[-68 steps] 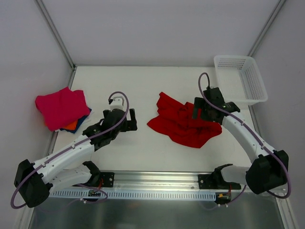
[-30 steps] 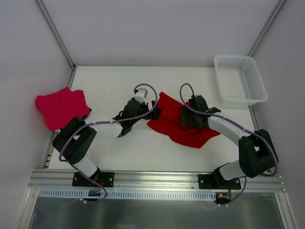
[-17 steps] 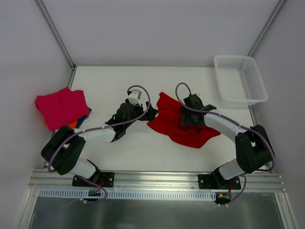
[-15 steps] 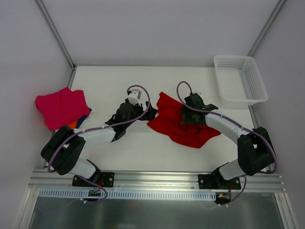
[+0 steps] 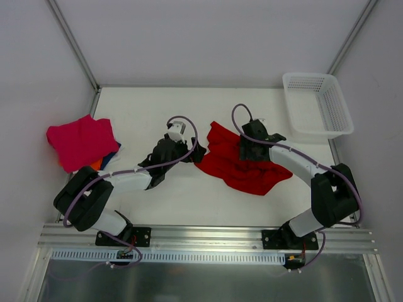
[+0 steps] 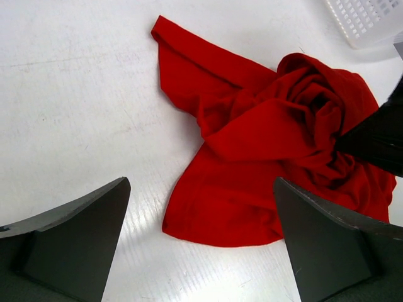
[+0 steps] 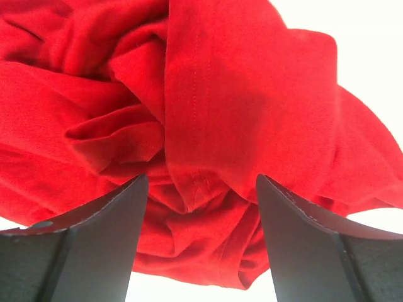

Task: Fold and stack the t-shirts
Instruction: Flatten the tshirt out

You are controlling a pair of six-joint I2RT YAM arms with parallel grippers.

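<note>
1. The large red t-shirt (image 5: 239, 162) lies crumpled near the middle of the white table (image 5: 157, 107), a flat flap reaching toward the far left and a bunched swirl of folds on its right half.
2. The right gripper (image 5: 249, 148) is down on that bunched part. In the right wrist view its jaws stand apart on either side of a raised ridge of red cloth that fills the gap between them; whether the fingers (image 7: 94, 233) press the cloth cannot be told.
3. The left gripper (image 5: 192, 151) hovers above the table just beside the shirt's left edge. The left wrist view shows its jaws spread wide with nothing in them, bare table and the shirt's near-left hem lying ahead between the fingers (image 6: 75, 233).
4. At the table's left edge rests a pile of shirts: a magenta-pink t-shirt (image 5: 80, 139) on top, an orange t-shirt (image 5: 94, 165) and a dark blue t-shirt (image 5: 112, 153) peeking out beneath it.
5. A white mesh basket (image 5: 340, 116) stands at the far right corner, well apart from the red shirt.
</note>
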